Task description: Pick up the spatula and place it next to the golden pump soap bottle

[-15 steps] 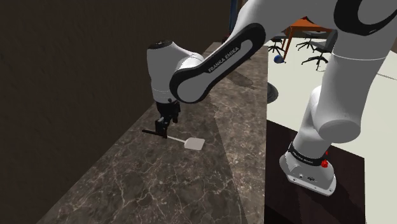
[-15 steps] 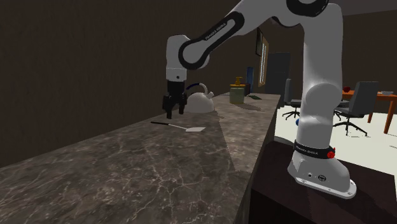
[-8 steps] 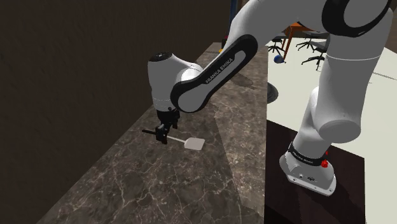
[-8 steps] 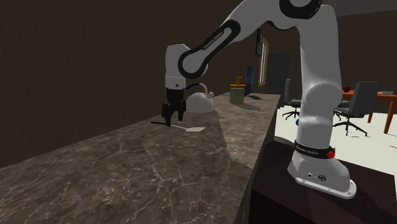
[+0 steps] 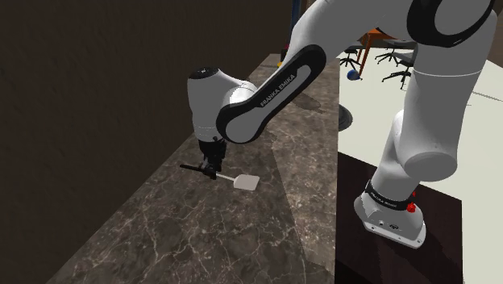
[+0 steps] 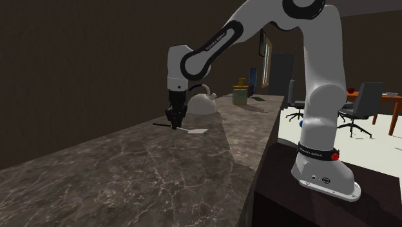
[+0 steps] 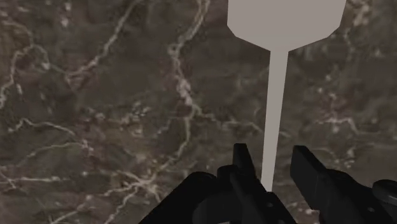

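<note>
Dark marbled counter [image 5: 242,234] runs diagonally across the shoulder view. My white arm [image 5: 270,93] bends down to it left of centre. In the second exterior view I see a white kettle [image 6: 201,103] and the soap bottle [image 6: 240,95] mid-frame, farther along the counter. The spatula [image 5: 244,182] lies flat, pale blade toward frame centre, dark handle leftward. The gripper [image 5: 211,168] sits low over its neck, fingers apart on either side and not clamped.

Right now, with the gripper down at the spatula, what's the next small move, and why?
Probably close the gripper: its fingers straddle the spatula at its thin shank on the counter, with slim gaps showing on both sides, so nothing is clasped yet.
</note>
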